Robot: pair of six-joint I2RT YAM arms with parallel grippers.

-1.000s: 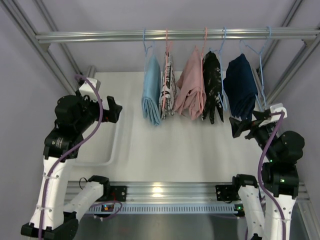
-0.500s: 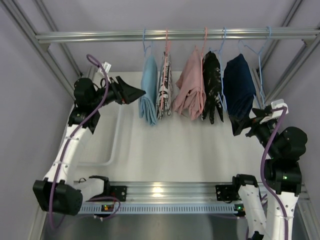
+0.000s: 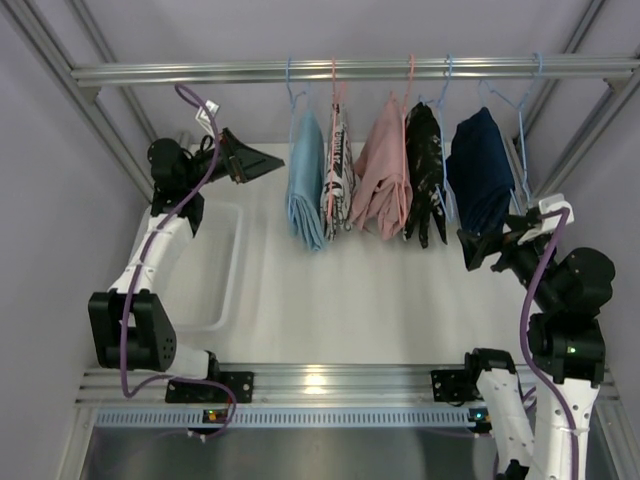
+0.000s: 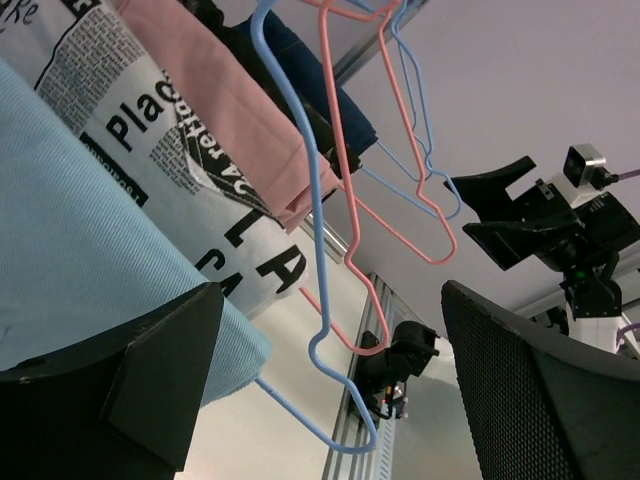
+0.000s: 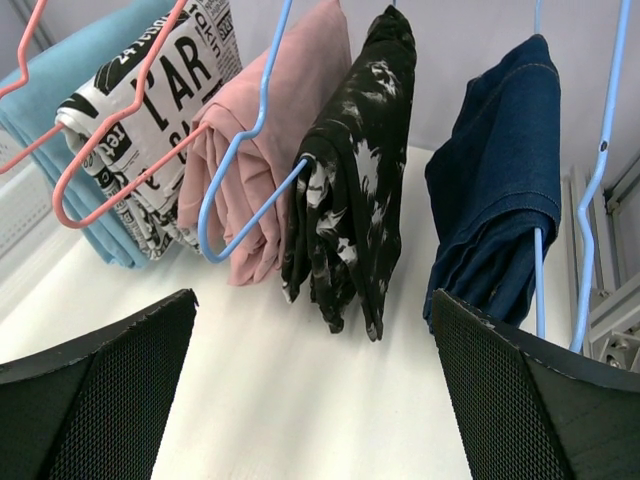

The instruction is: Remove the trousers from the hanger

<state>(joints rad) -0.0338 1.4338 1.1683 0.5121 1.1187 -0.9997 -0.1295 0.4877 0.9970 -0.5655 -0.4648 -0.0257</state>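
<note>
Three trousers hang on hangers from the metal rail [image 3: 200, 72]: light blue trousers [image 3: 305, 185], newsprint-pattern trousers [image 3: 338, 180] and dusty pink trousers [image 3: 382, 175]. My left gripper [image 3: 268, 162] is open, raised just left of the light blue trousers, apart from them. In the left wrist view the light blue cloth [image 4: 80, 250] lies by the left finger [image 4: 130, 390], and a blue hanger [image 4: 322, 210] crosses between the fingers of the gripper [image 4: 330, 295]. My right gripper [image 3: 478, 250] is open and empty, raised at the right. It [image 5: 312, 300] faces the garments.
A black-and-white patterned garment [image 3: 425, 180] and a dark navy one [image 3: 482, 170] hang at the right end of the rail. A white bin [image 3: 215, 270] sits at the table's left. Slanted frame struts [image 3: 575, 130] flank both sides.
My left arm has stretched back, bringing its gripper to beside the top of the light blue trousers, which swung a little. The right arm has barely moved.
</note>
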